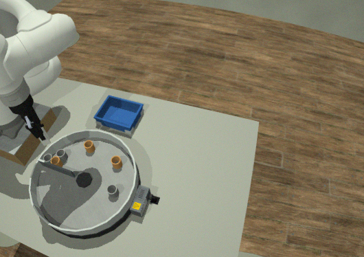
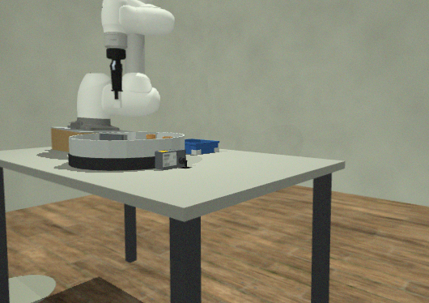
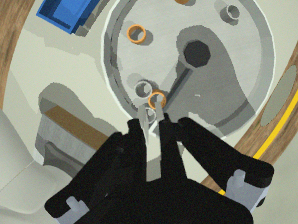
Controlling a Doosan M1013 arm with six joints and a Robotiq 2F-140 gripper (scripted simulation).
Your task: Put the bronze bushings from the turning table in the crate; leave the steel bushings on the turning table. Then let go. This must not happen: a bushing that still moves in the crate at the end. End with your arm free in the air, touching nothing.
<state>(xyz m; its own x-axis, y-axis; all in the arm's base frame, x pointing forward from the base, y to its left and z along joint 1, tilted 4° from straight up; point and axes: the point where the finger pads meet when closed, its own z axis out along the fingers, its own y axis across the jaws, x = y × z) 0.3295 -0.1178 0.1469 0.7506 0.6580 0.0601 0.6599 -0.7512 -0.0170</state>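
The turning table (image 1: 86, 217) (image 2: 121, 148) (image 3: 165, 25) carries three bronze and three steel bushings, all upright. One bronze bushing (image 1: 56, 161) stands at the divider bar, close beside two steel bushings (image 1: 60, 153) (image 1: 47, 157). Two other bronze bushings (image 1: 89, 147) (image 1: 117, 163) stand apart, towards the back and right. A third steel bushing (image 1: 114, 193) stands at the front right. The blue crate (image 1: 113, 125) (image 2: 202, 147) is empty inside. My gripper (image 1: 46, 142) (image 2: 117, 103) (image 3: 151, 112) is partly open with nothing held. It hangs high above the turning table's rim, on the arm's side.
The divider bar (image 1: 58, 169) (image 3: 180, 84) runs from the dark hub (image 1: 84, 180) (image 3: 196, 53) to the rim near the grouped bushings. A raised wall rings the turning table. A grey motor box (image 1: 140, 201) (image 2: 167, 160) sits at its right side. The crate stands behind the turning table.
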